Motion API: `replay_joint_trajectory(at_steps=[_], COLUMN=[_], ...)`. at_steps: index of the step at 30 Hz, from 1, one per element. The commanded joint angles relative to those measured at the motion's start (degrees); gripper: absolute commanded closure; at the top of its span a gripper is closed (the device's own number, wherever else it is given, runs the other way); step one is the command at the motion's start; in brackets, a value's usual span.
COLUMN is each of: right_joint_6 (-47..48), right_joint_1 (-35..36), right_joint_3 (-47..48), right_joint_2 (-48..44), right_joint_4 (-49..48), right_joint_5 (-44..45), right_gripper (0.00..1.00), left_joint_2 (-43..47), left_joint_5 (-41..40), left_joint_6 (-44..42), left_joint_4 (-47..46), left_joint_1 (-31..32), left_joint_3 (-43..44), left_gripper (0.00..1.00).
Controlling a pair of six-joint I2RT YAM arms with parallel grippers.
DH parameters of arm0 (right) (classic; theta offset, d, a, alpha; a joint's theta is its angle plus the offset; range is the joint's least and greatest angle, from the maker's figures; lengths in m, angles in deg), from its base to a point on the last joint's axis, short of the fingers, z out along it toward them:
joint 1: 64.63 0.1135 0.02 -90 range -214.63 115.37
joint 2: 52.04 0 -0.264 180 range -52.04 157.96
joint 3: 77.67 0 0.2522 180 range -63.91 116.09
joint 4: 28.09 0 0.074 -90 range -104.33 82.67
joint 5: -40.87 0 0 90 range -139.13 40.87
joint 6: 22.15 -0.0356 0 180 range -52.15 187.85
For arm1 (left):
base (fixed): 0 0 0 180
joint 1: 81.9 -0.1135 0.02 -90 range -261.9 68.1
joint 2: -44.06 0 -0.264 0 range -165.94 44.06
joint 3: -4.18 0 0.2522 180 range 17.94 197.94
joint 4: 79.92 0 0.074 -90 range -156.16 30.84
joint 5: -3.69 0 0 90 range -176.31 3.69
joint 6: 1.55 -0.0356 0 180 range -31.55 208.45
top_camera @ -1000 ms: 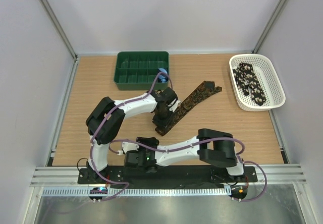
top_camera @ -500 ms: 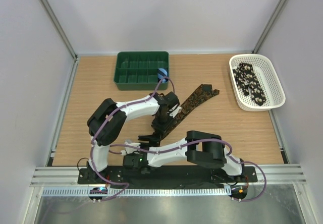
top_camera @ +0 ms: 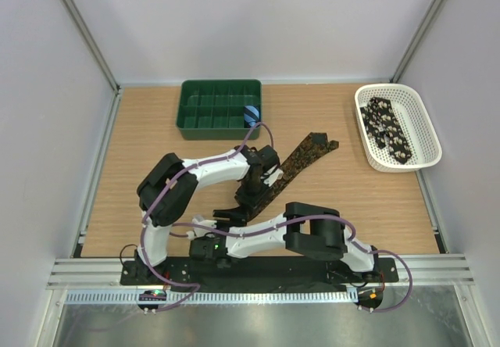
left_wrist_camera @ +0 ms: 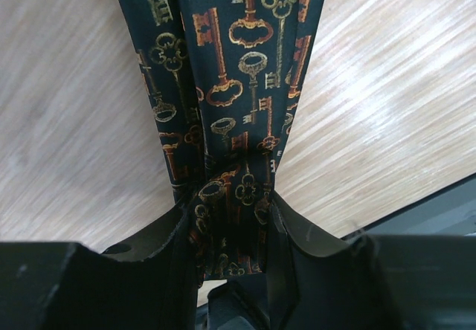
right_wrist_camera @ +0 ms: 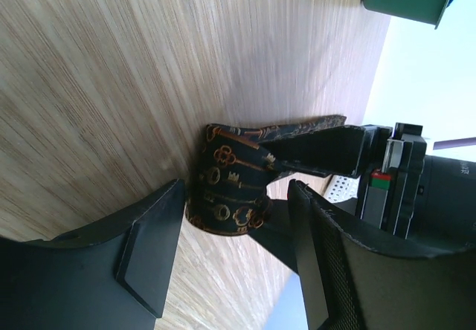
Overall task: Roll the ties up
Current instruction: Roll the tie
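Note:
A dark tie with a gold and orange key pattern [top_camera: 301,153] lies diagonally on the wooden table, its pointed end far right. My left gripper [top_camera: 251,197] is shut on the tie's near end, and in the left wrist view the fabric [left_wrist_camera: 238,70] bunches between the fingers at the left gripper [left_wrist_camera: 229,222]. The near end is folded into a small curl [right_wrist_camera: 230,189]. My right gripper [right_wrist_camera: 236,196] stands open around that curl, one finger [right_wrist_camera: 152,252] on each side and a gap on the right. From above, the right gripper [top_camera: 233,212] sits just below the left one. A second tie, black with pale spots [top_camera: 387,128], lies in the basket.
A green compartment tray [top_camera: 220,109] stands at the back centre with a small blue roll [top_camera: 251,115] at its right corner. A white basket [top_camera: 422,124] sits at the back right. Grey walls close in the table on three sides.
The right gripper has moved up and away from the near edge until its fingers flank the tie's curled end. The left gripper has shifted slightly toward the near edge, still holding the tie.

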Motion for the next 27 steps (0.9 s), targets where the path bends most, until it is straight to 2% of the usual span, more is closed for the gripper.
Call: replay_joint_trajectory(at_steps=[1, 6, 16, 19, 20, 22, 26, 27], right_joint_6=[-1.5, 0.2, -4.2, -5.6, -6.6, -7.8, -9.3, -9.3], right_joint_1=[-0.7, -0.5, -2.8, -3.4, -3.7, -3.8, -3.8, -3.8], right_joint_3=[0.5, 3.6, 3.6, 4.5, 5.7, 6.0, 5.2, 4.9], right_joint_2=[2.3, 3.6, 5.0, 5.0, 5.5, 6.5, 6.2, 5.7], right_joint_4=[-0.2, 0.7, 4.0, 6.3, 7.4, 9.1, 8.4, 7.8], right_joint_5=[-2.1, -1.6, -4.1, -3.8, -3.5, -3.0, -2.8, -2.8], right_gripper=[0.35, 0.36, 0.42, 0.63, 0.77, 0.79, 0.99, 0.99], left_joint_2=[-2.7, -4.0, -1.8, -1.0, -0.9, -0.9, -1.2, -1.1], left_joint_5=[1.4, 1.2, 0.9, 1.2, 1.2, 1.2, 0.4, 0.5], left_joint_6=[-1.6, -1.6, -1.3, -1.1, -1.2, -1.5, -1.6, -1.5], left_joint_4=[2.8, 3.2, 4.0, 4.2, 4.4, 4.9, 4.0, 3.6], left_joint_1=[0.9, 1.0, 1.4, 1.7, 1.8, 2.0, 2.0, 2.1], left_joint_3=[-2.5, -1.4, -2.0, -1.9, -1.8, -1.7, -1.5, -1.5], left_gripper=[0.87, 0.87, 0.88, 0.88, 0.88, 0.88, 0.82, 0.8])
